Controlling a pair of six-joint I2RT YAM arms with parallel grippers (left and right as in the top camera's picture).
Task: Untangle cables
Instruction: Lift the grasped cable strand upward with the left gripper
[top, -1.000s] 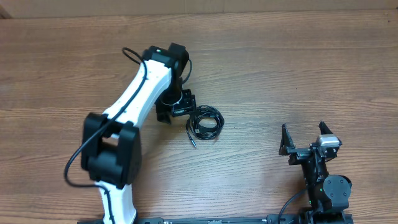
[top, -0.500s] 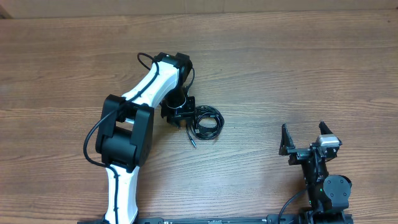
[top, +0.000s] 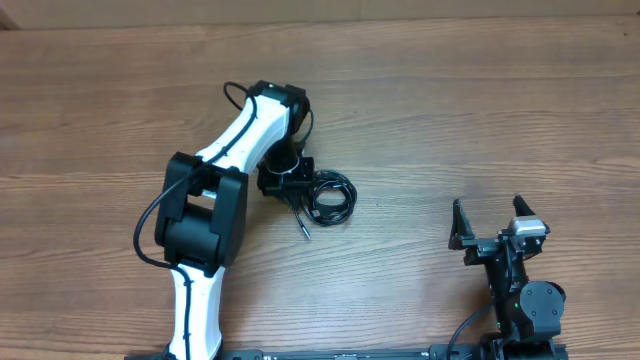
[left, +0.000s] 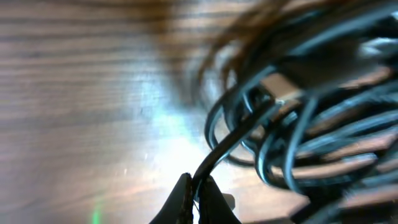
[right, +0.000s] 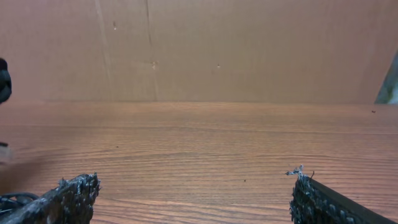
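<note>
The cables (top: 331, 196) lie as a small black coiled bundle at the table's middle, with one loose plug end (top: 303, 229) trailing toward the front. My left gripper (top: 288, 186) sits at the bundle's left edge. In the left wrist view the left gripper (left: 196, 190) is shut on one thin black strand, which runs up into the cables (left: 298, 130) and past a small plug (left: 281, 93). At the front right my right gripper (top: 488, 206) stands open, well away from the bundle. The right wrist view shows the right gripper (right: 193, 196) with only bare wood between its fingers.
The wooden table (top: 480, 110) stretches around the bundle. The left arm's white and black links (top: 205, 215) reach from the front edge toward the middle. A brown wall (right: 217, 50) rises beyond the table's far edge.
My left gripper has closed onto a strand at the bundle's left edge. The loose plug end has shifted slightly left. The right arm has stayed still.
</note>
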